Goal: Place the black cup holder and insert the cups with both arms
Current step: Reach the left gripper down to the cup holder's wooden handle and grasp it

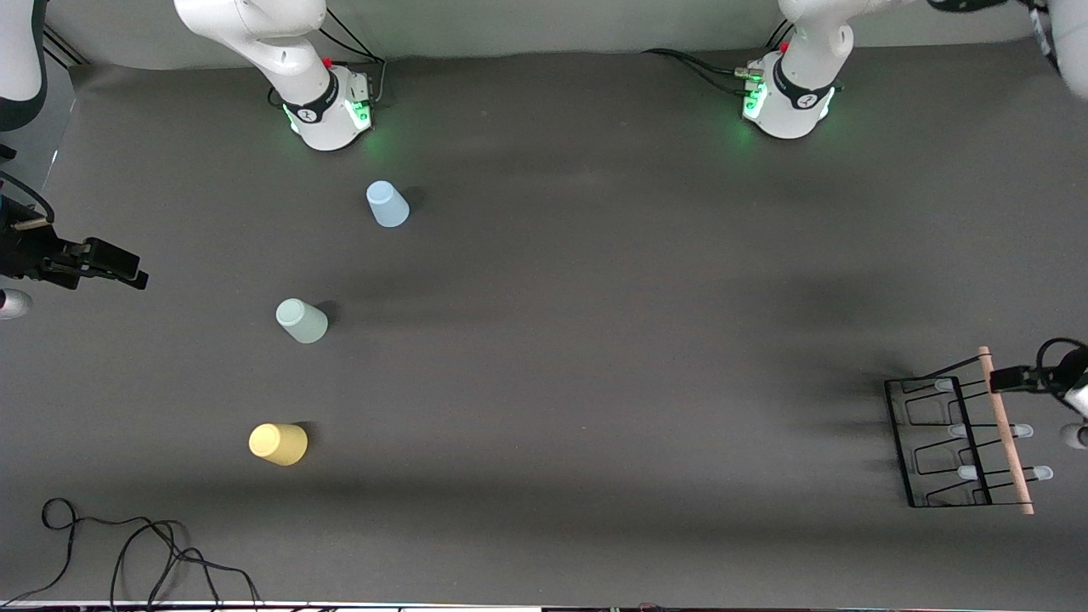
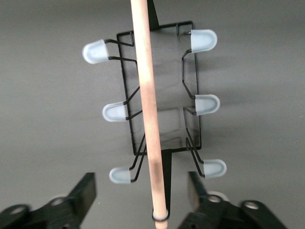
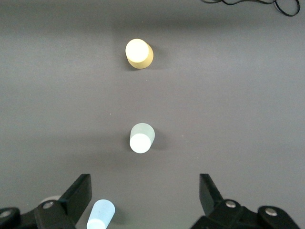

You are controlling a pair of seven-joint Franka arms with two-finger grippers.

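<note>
The black cup holder (image 1: 939, 442) stands at the left arm's end of the table, its wooden rod (image 1: 1005, 429) on top. My left gripper (image 1: 1010, 379) is at the rod's end farther from the front camera. In the left wrist view my left gripper (image 2: 141, 185) is open and straddles the rod (image 2: 148, 105), with a gap on each side. Three cups stand upside down toward the right arm's end: light blue cup (image 1: 388, 204), pale green cup (image 1: 302, 320), yellow cup (image 1: 278, 444). My right gripper (image 1: 127, 274) hangs open and empty high over the table at that end.
Both arm bases (image 1: 331, 110) (image 1: 790, 102) stand along the table edge farthest from the front camera. A loose black cable (image 1: 127, 544) lies near the front edge at the right arm's end. Pale-blue peg tips (image 2: 205, 40) stick out on both sides of the holder.
</note>
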